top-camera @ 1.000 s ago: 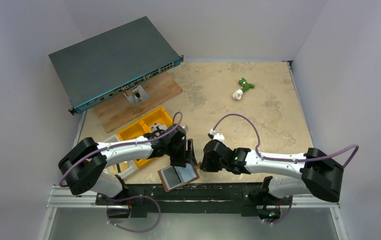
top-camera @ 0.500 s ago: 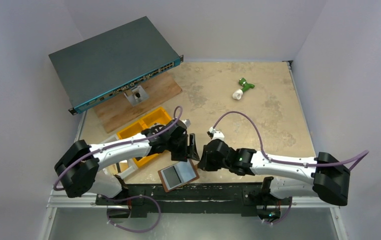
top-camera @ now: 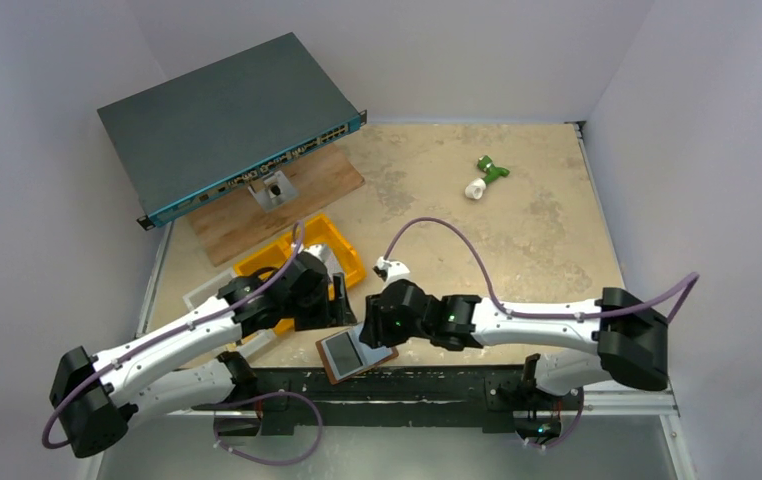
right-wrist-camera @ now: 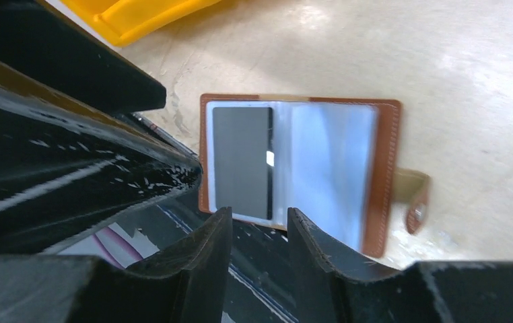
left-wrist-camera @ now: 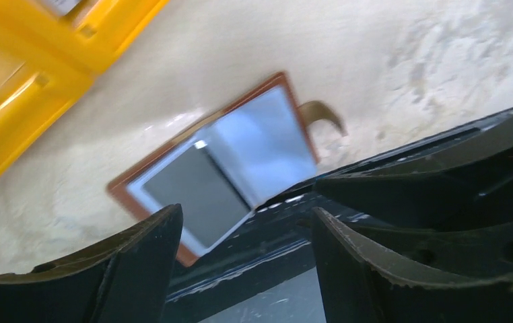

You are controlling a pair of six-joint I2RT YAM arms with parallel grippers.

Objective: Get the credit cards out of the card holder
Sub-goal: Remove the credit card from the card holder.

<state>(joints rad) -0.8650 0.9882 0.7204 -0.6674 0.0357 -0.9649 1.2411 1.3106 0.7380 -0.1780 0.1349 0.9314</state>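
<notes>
The card holder [top-camera: 343, 354] lies spread open at the table's near edge, a brown leather wallet with its snap tab [right-wrist-camera: 417, 202] out to one side. In its clear sleeves I see one credit card, a grey one [right-wrist-camera: 242, 160]; the pale blue sleeve is empty. My right gripper [top-camera: 369, 333] hovers over the holder's right half, jaws a little apart with nothing between them [right-wrist-camera: 259, 214]. My left gripper [top-camera: 341, 300] is just behind and left of the holder, jaws wide with nothing in them [left-wrist-camera: 246, 214]. The holder [left-wrist-camera: 230, 161] shows almost whole past its fingers.
A yellow bin [top-camera: 295, 256] sits just behind the left gripper, with a white tray [top-camera: 209, 291] at its left. Further back are a wooden board [top-camera: 287, 195] and a network switch [top-camera: 222, 120]. A green and white object [top-camera: 484, 176] lies far right. The black table rail [top-camera: 407, 380] runs under the holder.
The left arm drew back to the left and its jaws widened. The right gripper slid left over the card holder and went from shut to slightly open. The holder stayed put.
</notes>
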